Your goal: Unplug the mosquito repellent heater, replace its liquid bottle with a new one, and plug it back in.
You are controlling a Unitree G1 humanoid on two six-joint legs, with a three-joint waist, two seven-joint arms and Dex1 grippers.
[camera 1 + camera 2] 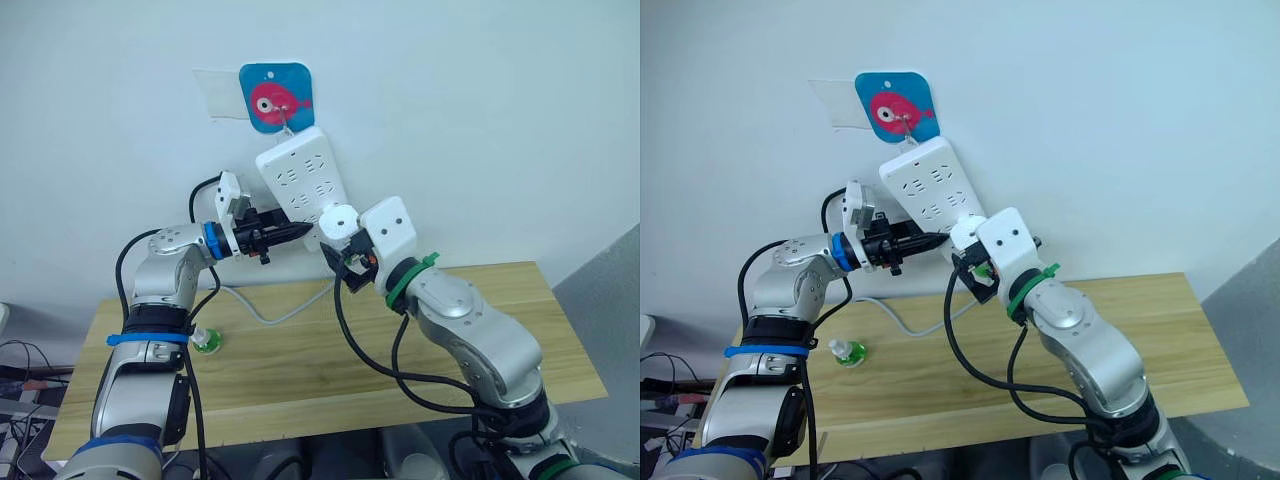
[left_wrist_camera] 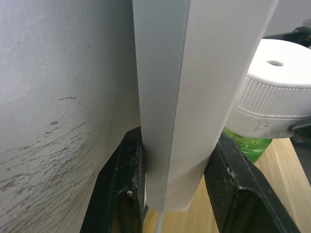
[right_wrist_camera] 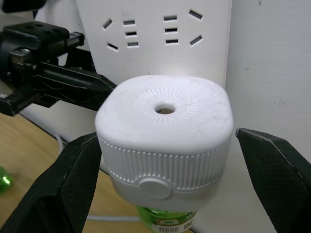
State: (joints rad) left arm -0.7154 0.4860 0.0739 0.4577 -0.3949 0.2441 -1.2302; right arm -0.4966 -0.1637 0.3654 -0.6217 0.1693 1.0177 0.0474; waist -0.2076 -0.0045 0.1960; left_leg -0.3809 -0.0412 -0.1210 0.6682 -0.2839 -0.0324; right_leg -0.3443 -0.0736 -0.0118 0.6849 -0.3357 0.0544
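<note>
The white mosquito repellent heater (image 3: 165, 131) sits at the lower end of the tilted white power strip (image 1: 300, 180) on the wall, its green liquid bottle (image 3: 165, 218) hanging beneath it. My right gripper (image 3: 167, 138) is open and straddles the heater, one finger against its ribbed side and the other a small gap away. My left gripper (image 1: 300, 230) is shut on the strip's lower edge, a finger on each side, just beside the heater (image 2: 272, 92). Another small green bottle (image 1: 207, 343) lies on the wooden table (image 1: 400, 360) at the left.
The power strip hangs from a blue hook plate with a red fish (image 1: 276, 97). Its white cable (image 1: 270, 315) droops from the strip's lower end to the table behind my arms. The wall stands directly behind the table.
</note>
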